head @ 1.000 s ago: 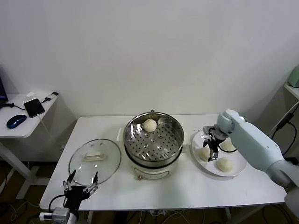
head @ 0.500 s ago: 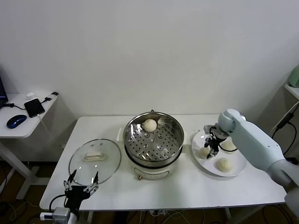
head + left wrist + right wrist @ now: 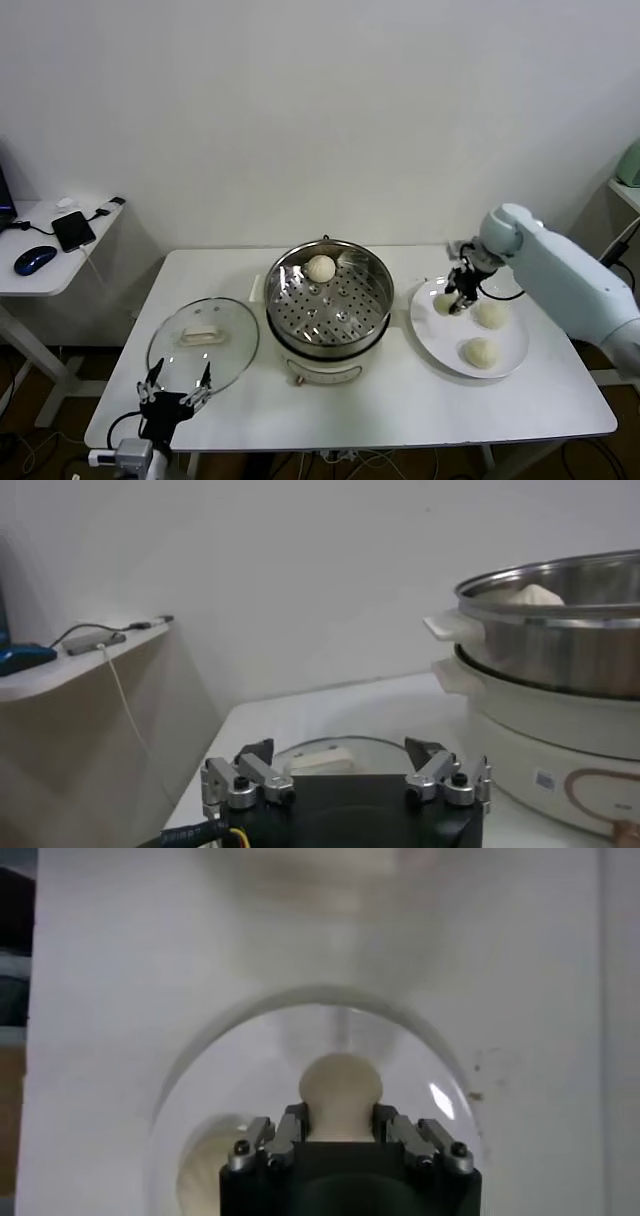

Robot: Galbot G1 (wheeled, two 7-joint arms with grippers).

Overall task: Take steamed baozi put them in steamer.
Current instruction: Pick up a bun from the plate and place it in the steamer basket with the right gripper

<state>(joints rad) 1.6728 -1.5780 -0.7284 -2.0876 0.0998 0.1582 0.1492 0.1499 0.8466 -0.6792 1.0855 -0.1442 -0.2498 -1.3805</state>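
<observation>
- Our right gripper [image 3: 339, 1133] has its jaws closed against the two sides of one steamed baozi [image 3: 340, 1091], a small cream-white bun that bulges out between the fingertips.
- In the head view this held bun [image 3: 446, 302] is at the left part of the white plate [image 3: 440, 335]; it is lifted clear of the plate and hangs above it.
- Two more buns lie loose on that plate: one [image 3: 491, 314] just right of the right gripper [image 3: 459, 300], one [image 3: 480, 351] nearer the front rim.
- The plate is on the white counter [image 3: 400, 405], just to the right of the steamer [image 3: 327, 300].
- The steamer is a shiny steel pot on a cream base, open, with a perforated tray inside; a fourth bun [image 3: 321, 268] rests on the tray at the back, close to the wall.
- A round glass lid [image 3: 203, 343] with a cream handle lies flat on the counter left of the steamer.
- Our left gripper [image 3: 343, 780] is at the counter's front left edge, near the lid, its jaws spread wide and holding nothing.
</observation>
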